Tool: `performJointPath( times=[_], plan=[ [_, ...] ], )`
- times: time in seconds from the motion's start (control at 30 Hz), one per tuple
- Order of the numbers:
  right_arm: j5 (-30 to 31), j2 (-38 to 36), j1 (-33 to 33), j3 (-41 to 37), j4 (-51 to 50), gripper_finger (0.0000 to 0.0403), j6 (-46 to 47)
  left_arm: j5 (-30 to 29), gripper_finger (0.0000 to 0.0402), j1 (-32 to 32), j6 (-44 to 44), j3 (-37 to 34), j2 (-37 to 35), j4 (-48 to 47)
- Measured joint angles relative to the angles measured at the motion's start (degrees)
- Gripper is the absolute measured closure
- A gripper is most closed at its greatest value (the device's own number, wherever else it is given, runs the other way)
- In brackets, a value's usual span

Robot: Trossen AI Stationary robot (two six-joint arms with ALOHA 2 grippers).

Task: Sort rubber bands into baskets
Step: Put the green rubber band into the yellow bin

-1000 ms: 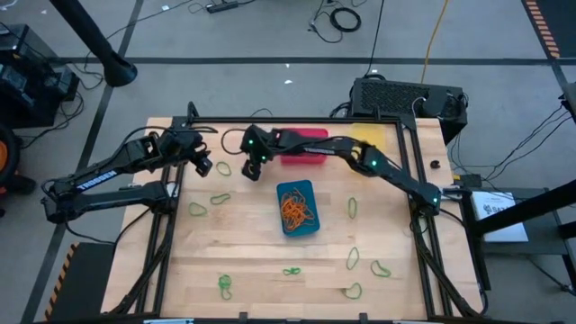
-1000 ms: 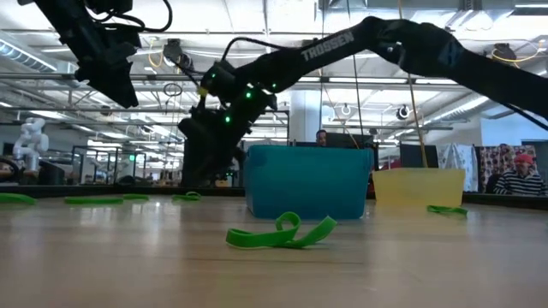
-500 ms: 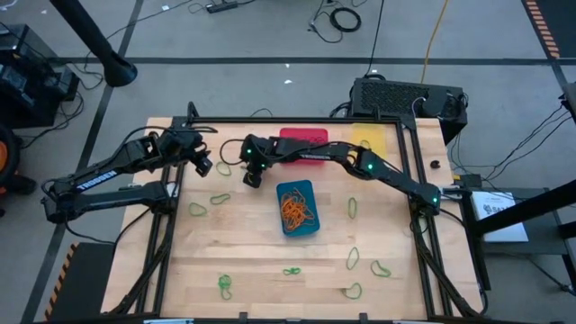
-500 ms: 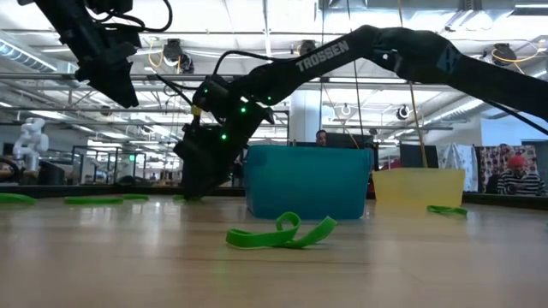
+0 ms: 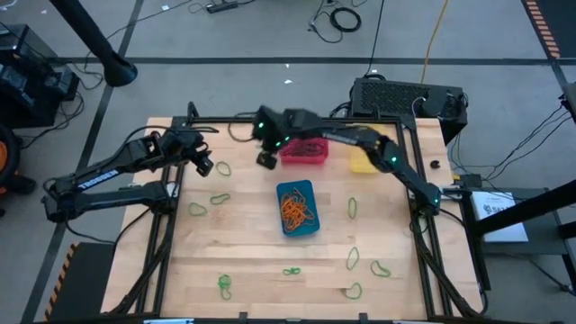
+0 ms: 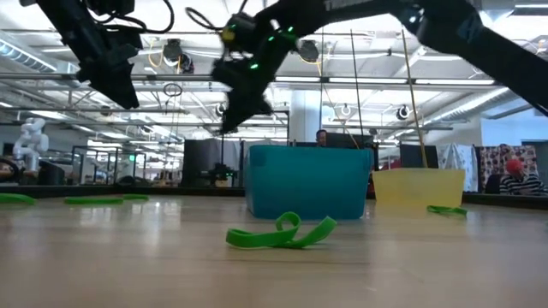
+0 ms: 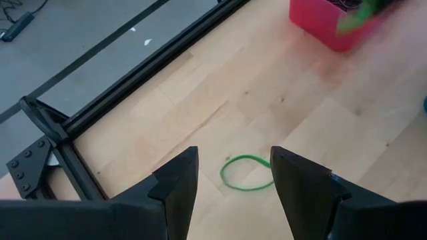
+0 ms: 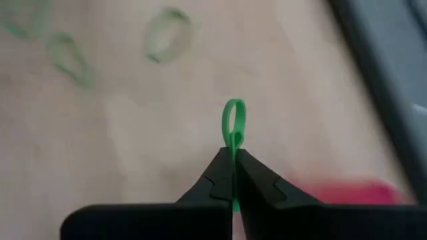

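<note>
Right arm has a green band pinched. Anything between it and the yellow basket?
Nothing visible blocks it. The right gripper, jaws shut on the green rubber band, hangs raised beside the red basket; the yellow basket lies just beyond the red one, so carry across above it.

A light wooden surface (image 5: 252,252) is bounded by a black metal frame (image 5: 416,216). At 1 o'clock, beyond its far edge, sits a black perforated box (image 5: 405,97). Black cables (image 5: 335,18) lie on the grey floor (image 5: 225,36) at 12 o'clock.
</note>
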Motion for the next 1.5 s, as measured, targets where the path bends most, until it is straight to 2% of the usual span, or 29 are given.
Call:
performJointPath(
  times=[0.2, 0.3, 0.53, 0.77, 0.93, 1.17, 1.33, 1.5],
  plan=[
    [10.0, -8.6, -4.0, -0.1, -14.7, 0.0402, -3.8, 0.9, 0.0206, 0.0, -0.3, 0.0, 2.4, 1.5],
    [10.4, -10.9, -7.5, 0.0, -22.3, 0.0402, -4.8, 3.3, 0.0206, 0.0, -0.7, 0.0, 4.0, 4.4],
    [10.3, -11.3, -16.4, -1.1, -36.0, 0.0402, -5.3, 9.8, 0.0206, -0.1, -1.4, 0.0, 8.2, 12.1],
    [9.2, -16.4, -22.7, -14.4, -33.9, 0.0403, -6.4, 11.8, 0.0206, -1.0, -2.4, 0.0, 12.2, 10.5],
    [5.5, -24.0, -26.2, -33.0, -22.3, 0.0403, -5.4, 11.8, 0.0206, -2.6, -2.4, 0.0, 14.6, 11.0],
    [5.5, -35.0, -28.3, -56.5, -9.9, 0.0403, 0.8, 11.7, 0.0206, -4.2, -2.4, 0.0, 17.9, 12.9],
    [5.4, -40.8, -28.5, -67.3, -4.2, 0.0402, 6.3, 11.6, 0.0206, -5.0, -2.5, 0.0, 20.5, 14.6],
    [5.6, -44.4, -28.5, -72.6, -2.5, 0.0383, 10.4, 11.6, 0.0206, -5.8, -2.6, 0.0, 23.1, 18.4]
  ],
)
